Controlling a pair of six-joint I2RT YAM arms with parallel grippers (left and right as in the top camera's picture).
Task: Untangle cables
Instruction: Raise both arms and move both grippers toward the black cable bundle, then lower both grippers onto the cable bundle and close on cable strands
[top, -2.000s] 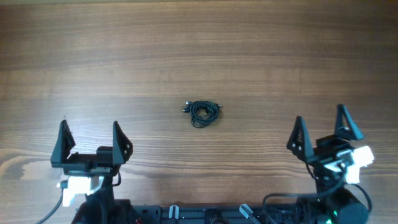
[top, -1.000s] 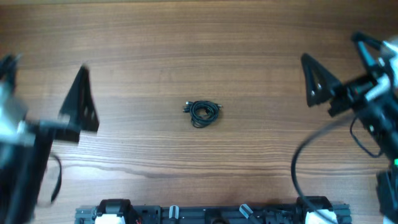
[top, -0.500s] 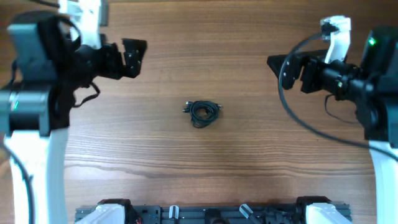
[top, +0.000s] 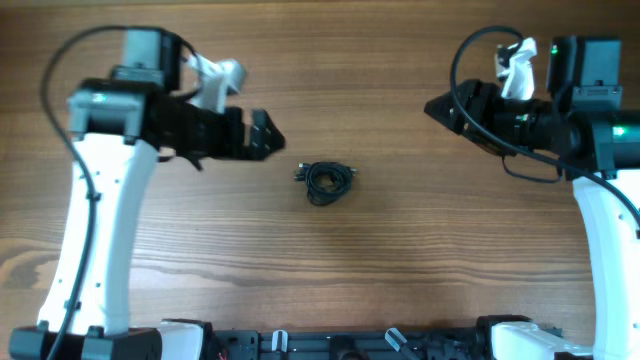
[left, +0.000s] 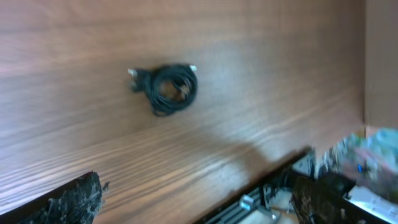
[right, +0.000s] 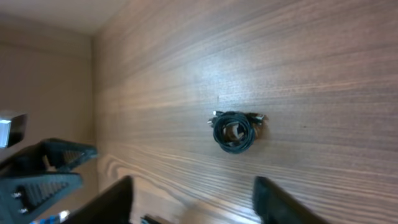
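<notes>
The cables (top: 326, 182) are a small tight coil of thin black cord with small plug ends, lying near the middle of the wooden table. The coil also shows in the left wrist view (left: 166, 88) and in the right wrist view (right: 234, 130). My left gripper (top: 262, 135) is open and empty, raised above the table just left of the coil, pointing toward it. My right gripper (top: 447, 107) is open and empty, raised to the right of the coil and farther from it.
The wooden table (top: 330, 270) spreads all round the coil. The arm bases and a black mounting rail (top: 330, 345) run along the near edge. The left arm (top: 95, 240) and right arm (top: 610, 250) stand at the sides.
Both arms rose from their rest pose at the near edge and swung up and inward. The left gripper has come close to the coil. The coil has not moved.
</notes>
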